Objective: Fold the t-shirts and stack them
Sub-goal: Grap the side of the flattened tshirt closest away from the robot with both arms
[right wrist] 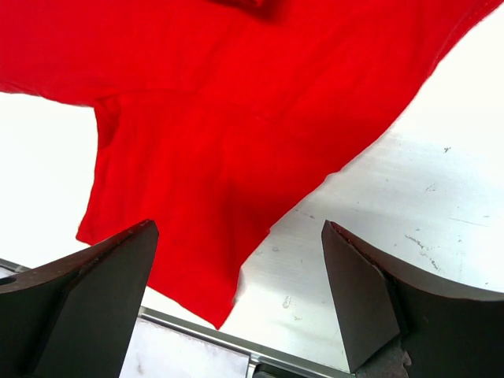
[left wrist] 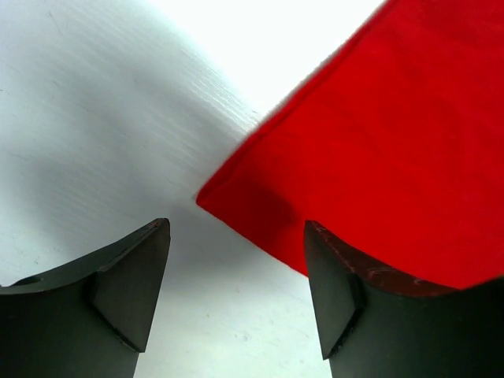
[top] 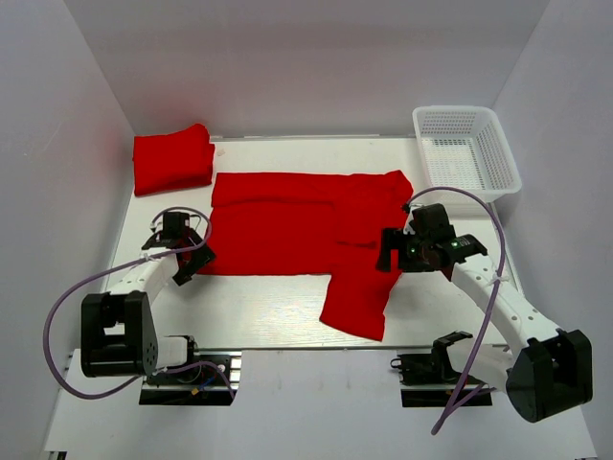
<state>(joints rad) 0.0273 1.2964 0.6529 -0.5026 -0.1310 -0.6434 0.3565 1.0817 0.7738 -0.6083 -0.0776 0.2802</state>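
Top external is showing a shirt (top: pixel 287 230) lying spread on the table (top: pixel 268 316), soft and limp; its corners are looking the best hold. Left gripper (top: pixel 194 259) and right gripper (top: pixel 388 254) are hanging wide, empty, at either end.

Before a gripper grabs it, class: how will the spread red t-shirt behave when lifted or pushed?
Probably floppy: the spread t-shirt lies flat with soft folds, so lifted by its corner it would likely drape. Pushed, it would probably bunch rather than slide whole; its sleeve lies skewed. It looks thin and light, unlikely to roll or tip.
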